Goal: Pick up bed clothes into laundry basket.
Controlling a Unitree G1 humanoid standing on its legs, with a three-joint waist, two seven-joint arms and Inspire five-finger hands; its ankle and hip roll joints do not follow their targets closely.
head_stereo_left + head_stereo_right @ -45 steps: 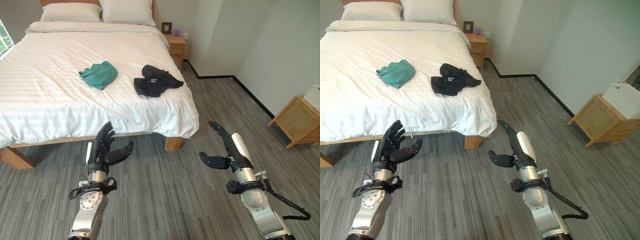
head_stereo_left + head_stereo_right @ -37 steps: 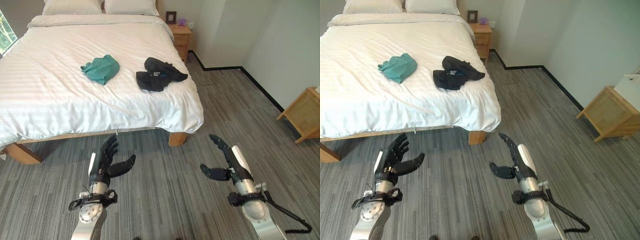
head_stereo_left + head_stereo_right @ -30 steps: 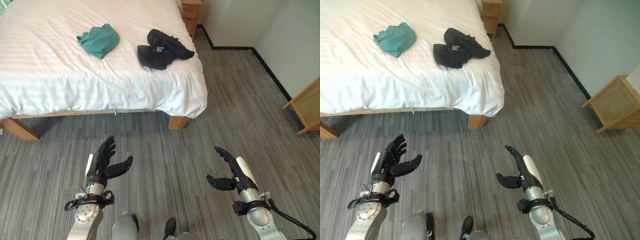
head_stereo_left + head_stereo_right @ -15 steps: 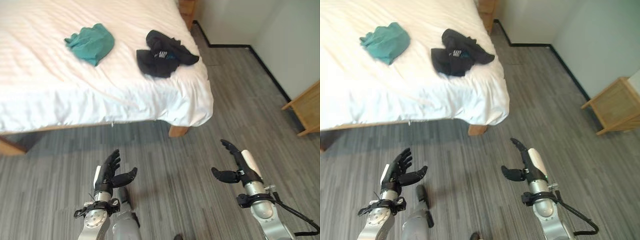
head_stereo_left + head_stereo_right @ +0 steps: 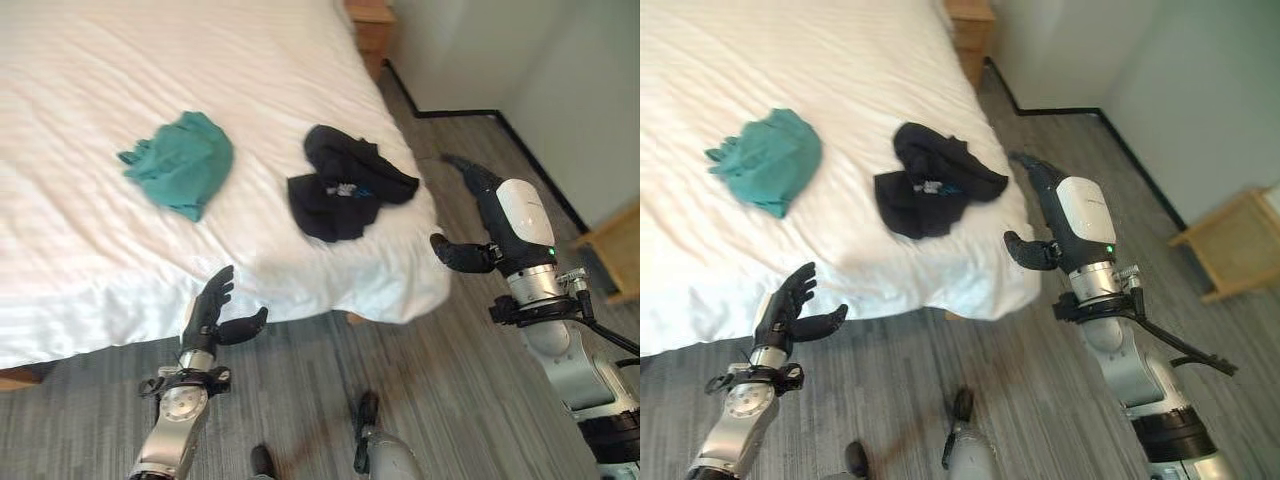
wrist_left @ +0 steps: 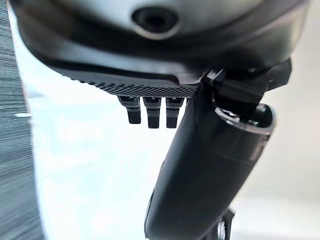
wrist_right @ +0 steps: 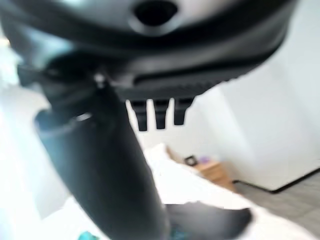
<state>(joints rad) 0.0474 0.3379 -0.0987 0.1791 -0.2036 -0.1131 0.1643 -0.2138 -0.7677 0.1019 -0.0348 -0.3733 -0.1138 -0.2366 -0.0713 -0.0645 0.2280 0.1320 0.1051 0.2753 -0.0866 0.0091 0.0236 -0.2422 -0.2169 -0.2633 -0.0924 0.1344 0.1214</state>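
Note:
Two garments lie on the white bed (image 5: 80,250): a crumpled teal one (image 5: 180,162) toward the left and a black one (image 5: 345,180) near the bed's right edge. My right hand (image 5: 490,215) is raised beside that edge, just right of the black garment, fingers straight and empty. My left hand (image 5: 210,315) hangs open in front of the bed's near edge, below the teal garment, holding nothing. The black garment (image 7: 210,220) also shows past the right hand in the right wrist view.
A wooden nightstand (image 5: 372,20) stands at the bed's far right corner. Another light wooden cabinet (image 5: 1235,240) sits by the right wall. Grey striped carpet (image 5: 470,400) runs between the bed and the wall.
The camera has come closer to the bed and both garments look larger. My right hand has risen to the bed's right edge near the black garment. The left hand stays low.

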